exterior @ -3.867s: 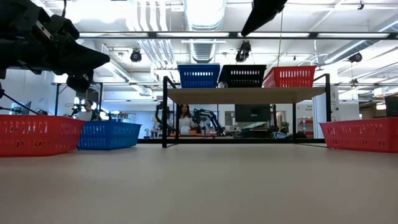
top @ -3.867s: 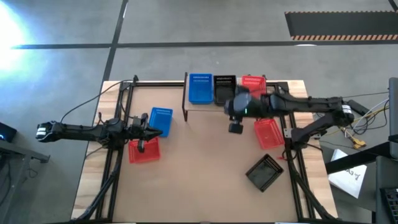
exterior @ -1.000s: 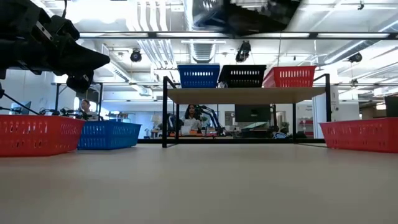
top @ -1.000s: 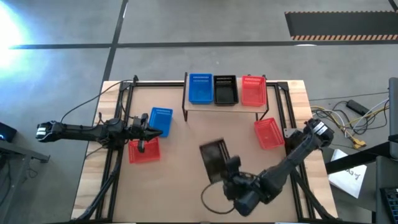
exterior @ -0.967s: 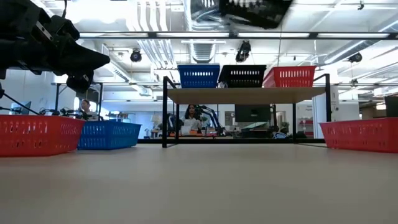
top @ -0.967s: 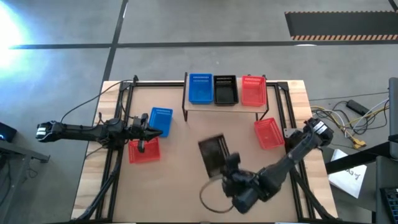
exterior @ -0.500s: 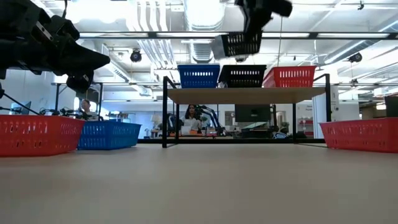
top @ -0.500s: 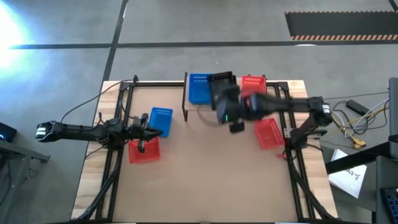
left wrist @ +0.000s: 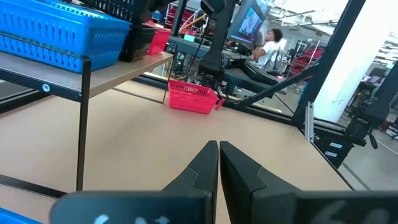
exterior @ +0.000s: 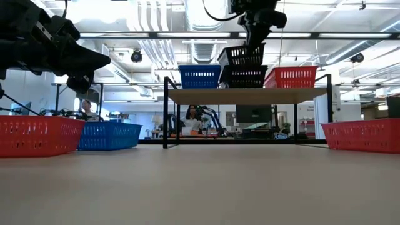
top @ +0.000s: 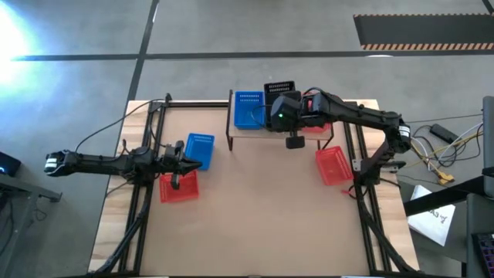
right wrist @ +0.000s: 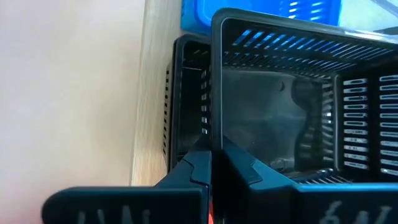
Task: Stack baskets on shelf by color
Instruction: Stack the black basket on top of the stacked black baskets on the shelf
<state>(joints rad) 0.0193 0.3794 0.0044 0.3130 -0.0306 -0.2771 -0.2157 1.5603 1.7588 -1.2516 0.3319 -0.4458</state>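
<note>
The shelf (exterior: 247,95) stands at the table's far edge with a blue basket (top: 248,110), a black basket (exterior: 244,76) and a red basket (exterior: 290,77) on its plank. My right gripper (right wrist: 211,160) is shut on a second black basket (exterior: 242,56), which is just above the shelf's black one. My left gripper (left wrist: 217,163) is shut and holds nothing. It hovers at the table's left, by a blue basket (top: 199,149) and a red basket (top: 179,187) that rest on the tabletop. My right gripper pinches one side wall (right wrist: 215,124) of the black basket, one finger inside and one outside. The fingers come from above, pointing down. The basket hangs tilted and lifted. I cannot tell whether it touches the shelf's black basket (right wrist: 186,106) beneath.
Another red basket (top: 333,165) lies on the table at the right, near the right arm's base. Black frame rails run along both table sides. The middle and near part of the tabletop (top: 255,216) is bare. People sit in the room beyond.
My right gripper has carried the black basket from above the table's near middle toward the far edge. It now holds the basket over the shelf's black basket, lower than half a second ago. The gripper stayed shut on the basket throughout the carry.
</note>
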